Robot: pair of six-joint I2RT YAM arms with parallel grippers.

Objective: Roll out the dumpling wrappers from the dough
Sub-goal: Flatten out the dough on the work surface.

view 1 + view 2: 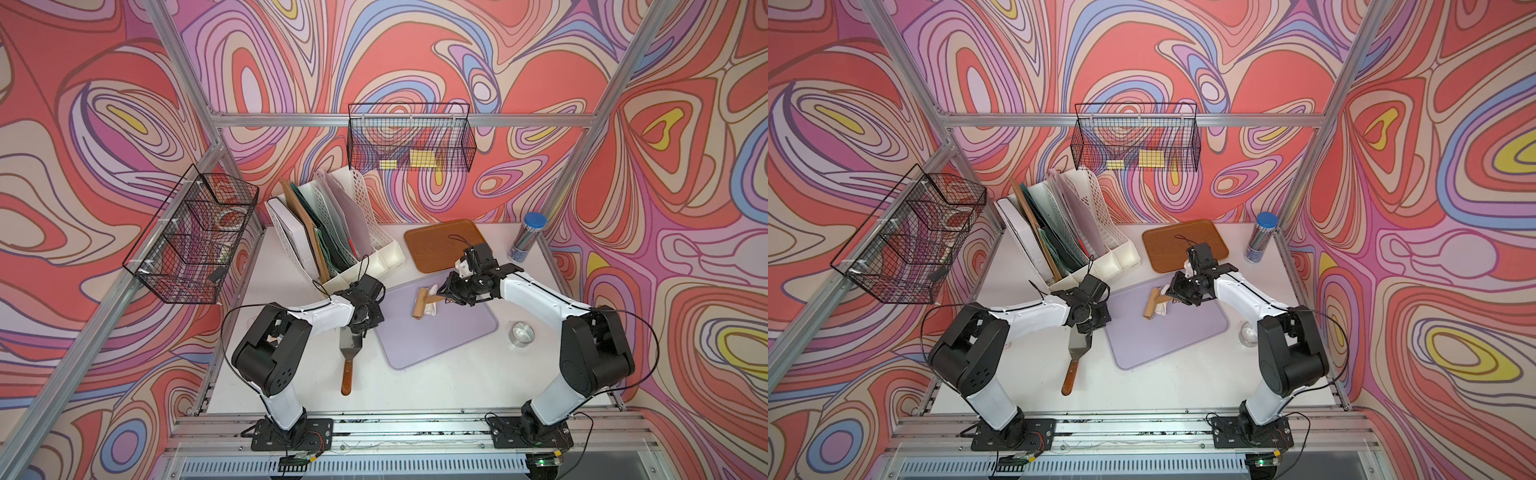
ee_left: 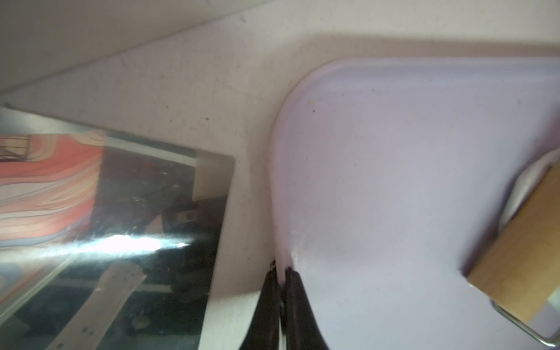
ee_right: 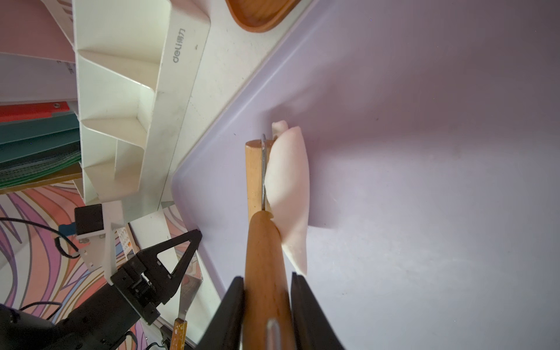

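A lilac mat (image 1: 436, 336) lies mid-table. On its far part rests a wooden roller (image 1: 419, 304) against a folded lump of white dough (image 1: 432, 310). My right gripper (image 1: 444, 294) is shut on the roller's handle (image 3: 263, 248); in the right wrist view the dough (image 3: 288, 181) drapes along the roller's drum. My left gripper (image 1: 370, 328) stands at the mat's left edge, and the left wrist view shows it (image 2: 281, 272) shut on the mat's rim (image 2: 280, 236). The dumpling wrappers are out of view.
A metal spatula (image 1: 348, 361) with a wooden handle lies left of the mat. A metal ring cutter (image 1: 521, 333) stands to the right. Behind are a brown tray (image 1: 432, 237), a white file rack (image 1: 353, 241) and a blue-lidded tube (image 1: 525, 237). Wire baskets hang on the frame.
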